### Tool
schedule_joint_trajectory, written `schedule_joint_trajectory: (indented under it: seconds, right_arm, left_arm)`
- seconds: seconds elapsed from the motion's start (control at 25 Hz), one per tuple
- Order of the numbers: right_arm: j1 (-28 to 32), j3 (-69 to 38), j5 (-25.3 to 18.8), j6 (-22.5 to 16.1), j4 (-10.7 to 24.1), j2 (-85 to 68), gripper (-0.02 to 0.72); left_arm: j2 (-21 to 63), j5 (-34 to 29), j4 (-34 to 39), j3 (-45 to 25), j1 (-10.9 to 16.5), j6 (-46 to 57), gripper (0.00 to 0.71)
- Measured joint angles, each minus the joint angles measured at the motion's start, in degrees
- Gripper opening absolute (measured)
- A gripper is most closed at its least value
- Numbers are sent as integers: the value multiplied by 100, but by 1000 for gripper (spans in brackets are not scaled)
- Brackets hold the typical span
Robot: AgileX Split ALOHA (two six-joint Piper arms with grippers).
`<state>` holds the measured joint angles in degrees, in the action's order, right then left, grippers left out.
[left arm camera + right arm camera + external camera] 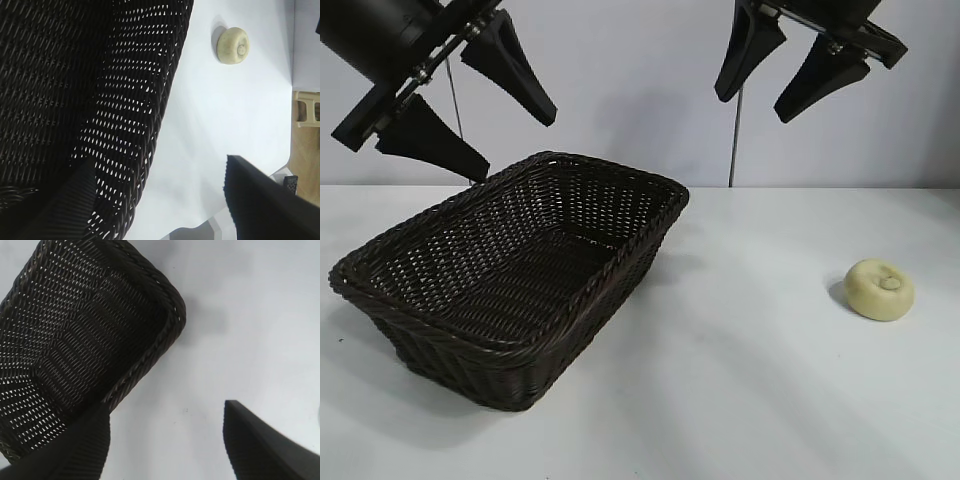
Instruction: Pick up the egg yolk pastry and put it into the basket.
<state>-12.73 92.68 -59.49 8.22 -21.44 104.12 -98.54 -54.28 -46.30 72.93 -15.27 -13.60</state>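
The egg yolk pastry [879, 289] sat by itself on the white table [750, 380], off to the right and a little nearer than the middle, dome up with its dimpled button on top. Nothing touched it. The basket [620, 262] stood well apart from it on the left, its open mouth facing up and nothing inside, so there was a clear stretch of table between the two.

Both arms hung high at the far side. The right gripper [792, 68] hovered above the table between basket and pastry, tilted downward with its fingers spread and nothing between them. To my eye that pose suited a reach down and to the right for the pastry, since it was the closer arm. Its own camera showed mostly the basket's near corner and bare table, so it did not look lined up on the pastry yet.

The left gripper [468, 98] hung over the basket's far left rim, likewise spread wide and holding nothing. It looked simply parked there, out of the way.

I judged the pick not yet begun.
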Motion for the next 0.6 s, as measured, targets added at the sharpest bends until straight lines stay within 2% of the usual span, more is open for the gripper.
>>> schedule_joint_trajectory:
  seconds: [0.44, 0.6]
  right_arm:
    - [0, 0, -11, 0, -90, 0, 474]
    - [0, 0, -11, 0, -90, 0, 474]
  left_arm:
    - [0, -17, 0, 0, 0, 16, 522]
    - [0, -118, 0, 0, 0, 305, 522]
